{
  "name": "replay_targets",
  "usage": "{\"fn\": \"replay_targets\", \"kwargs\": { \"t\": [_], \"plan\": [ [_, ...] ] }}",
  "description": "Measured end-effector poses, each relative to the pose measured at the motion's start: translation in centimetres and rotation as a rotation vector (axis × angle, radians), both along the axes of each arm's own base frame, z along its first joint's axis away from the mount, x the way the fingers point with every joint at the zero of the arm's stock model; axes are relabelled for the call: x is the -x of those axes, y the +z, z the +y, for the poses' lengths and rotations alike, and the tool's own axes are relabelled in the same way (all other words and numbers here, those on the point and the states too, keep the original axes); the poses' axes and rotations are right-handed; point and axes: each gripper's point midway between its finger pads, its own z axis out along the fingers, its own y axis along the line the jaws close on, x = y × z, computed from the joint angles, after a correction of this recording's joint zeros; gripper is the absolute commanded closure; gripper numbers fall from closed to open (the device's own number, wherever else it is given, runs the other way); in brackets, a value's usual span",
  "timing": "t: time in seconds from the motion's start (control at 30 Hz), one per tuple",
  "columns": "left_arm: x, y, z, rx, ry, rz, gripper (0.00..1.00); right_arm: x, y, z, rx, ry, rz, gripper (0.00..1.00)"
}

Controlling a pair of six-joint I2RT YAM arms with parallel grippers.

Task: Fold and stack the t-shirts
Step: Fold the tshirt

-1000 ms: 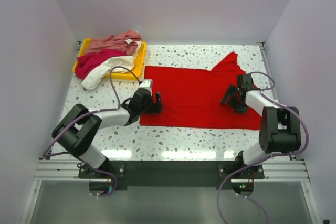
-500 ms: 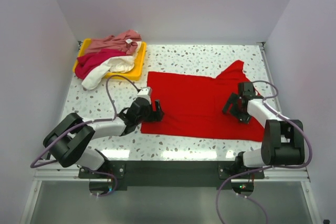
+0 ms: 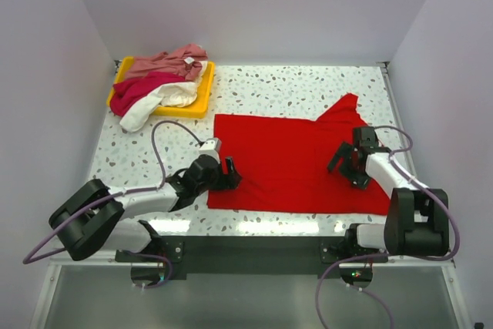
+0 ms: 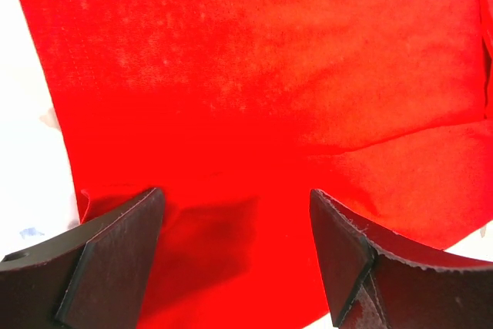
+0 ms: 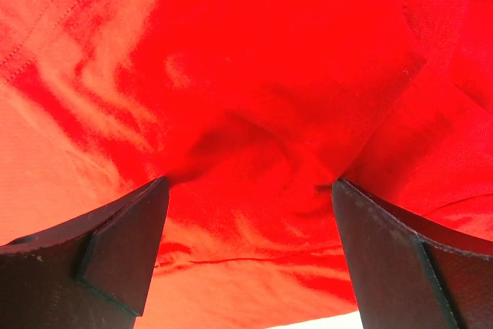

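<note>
Soft red tee (image 3: 296, 159), approx. rect., wrinkled

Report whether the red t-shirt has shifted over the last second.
Yes. The red t-shirt has slid toward the near edge of the table, away from the yellow tray.

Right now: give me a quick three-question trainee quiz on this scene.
1. How many shirts are piled on the tray?
2. True or false: the left fingers are shut on the red shirt.
3. The red shirt is: A) crumpled in the tray; B) spread on the table; C) lifted clear of the table.

Key: 1) three; 2) false, the fingers stand open over it; 3) B.
</note>
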Motion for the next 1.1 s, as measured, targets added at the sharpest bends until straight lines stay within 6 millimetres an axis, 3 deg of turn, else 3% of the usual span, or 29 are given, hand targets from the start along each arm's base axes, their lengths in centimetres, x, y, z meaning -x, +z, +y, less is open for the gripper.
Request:
{"fn": "replay_targets", "kwargs": {
  "t": [0.2, 0.3, 0.43, 0.57, 0.7, 0.77, 1.1],
  "plan": [
    [1.2, 0.2, 0.8, -0.063, -0.002, 0.051, 0.12, 1.5, 1.3, 0.1, 0.003, 0.02, 0.032, 0.09],
    [0.8, 0.6, 1.1, -0.133, 0.001, 0.071, 0.11, -0.2, 3.4, 0.2, -0.003, 0.049, -0.037, 0.09],
    [-2.1, 2.1, 0.0, -0.186, 0.002, 0.041, 0.1, -3.4, 5.3, 0.9, -0.029, 0.091, -0.139, 0.1],
    [-5.0, 2.5, 0.2, -0.199, 0.023, 0.004, 0.1, -5.5, 3.7, 1.7, -0.052, 0.13, -0.134, 0.11],
    [-6.2, 0.5, 1.5, -0.241, 0.042, 0.028, 0.11, -5.9, 0.6, 2.1, -0.068, 0.152, -0.064, 0.12],
    [-6.2, -0.4, 1.9, -0.261, 0.037, 0.046, 0.11, -6.5, 0.5, 2.0, -0.059, 0.156, -0.072, 0.12],
    [-5.9, -0.5, 1.7, -0.191, 0.037, -0.016, 0.13, -6.4, 0.3, 1.7, -0.05, 0.098, -0.126, 0.12]
  ]
}}
